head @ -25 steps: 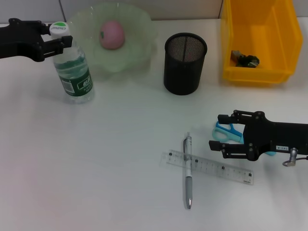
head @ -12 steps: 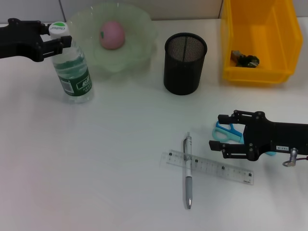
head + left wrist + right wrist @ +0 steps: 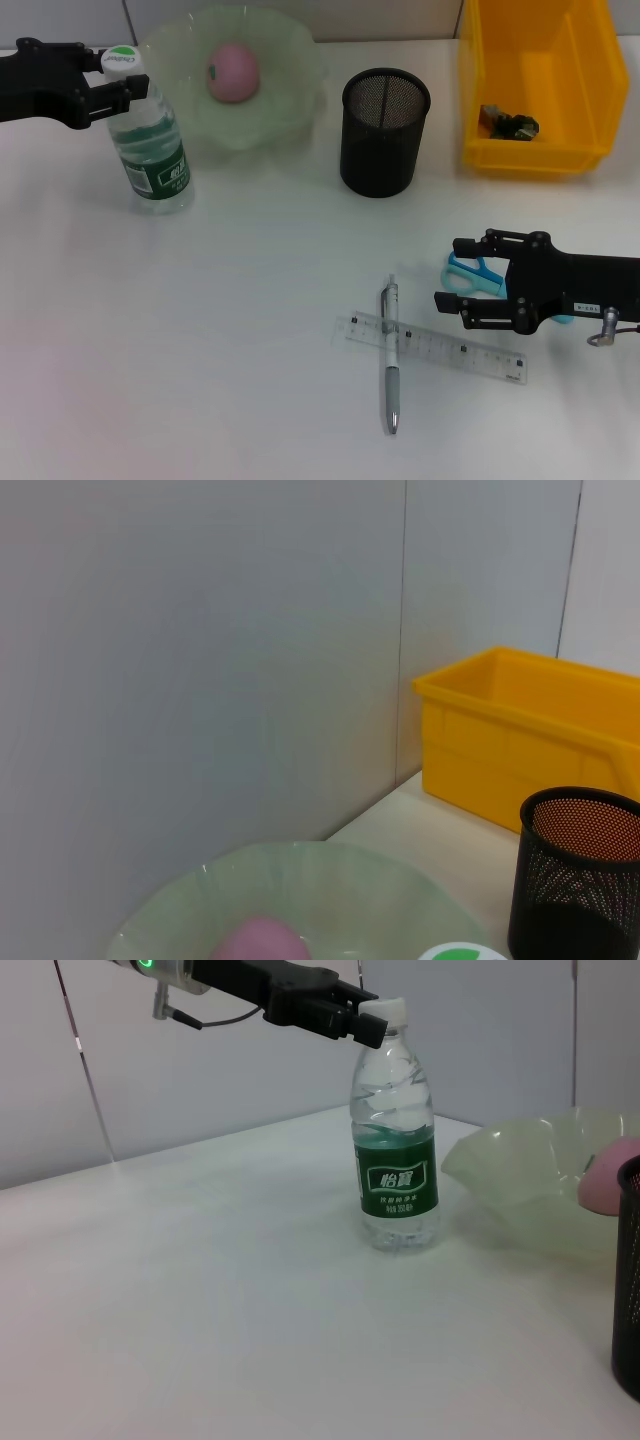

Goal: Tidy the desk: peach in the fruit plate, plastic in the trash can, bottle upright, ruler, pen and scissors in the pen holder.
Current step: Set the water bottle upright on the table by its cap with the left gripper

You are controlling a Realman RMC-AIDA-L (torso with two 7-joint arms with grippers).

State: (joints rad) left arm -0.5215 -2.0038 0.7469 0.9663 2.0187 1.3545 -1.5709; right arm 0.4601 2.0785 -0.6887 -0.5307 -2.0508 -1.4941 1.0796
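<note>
The clear bottle (image 3: 150, 140) with a green label stands upright at the back left, also seen as the bottle (image 3: 397, 1160) in the right wrist view. My left gripper (image 3: 115, 78) is shut on its neck just under the white cap (image 3: 122, 60). The pink peach (image 3: 233, 70) lies in the pale green plate (image 3: 300, 60). Blue scissors (image 3: 470, 272) lie on the table between the fingers of my open right gripper (image 3: 452, 274). A pen (image 3: 390, 355) lies across a clear ruler (image 3: 445, 350). The black mesh pen holder (image 3: 385, 130) stands mid-back.
A yellow bin (image 3: 585, 90) at the back right holds dark crumpled plastic (image 3: 510, 125). The left wrist view shows the plate (image 3: 330, 870), the peach (image 3: 258, 942), the pen holder (image 3: 580, 880) and the bin (image 3: 520, 740) against a grey wall.
The bottle and my left gripper have hardly moved. The right gripper, scissors, pen and ruler have not moved.
</note>
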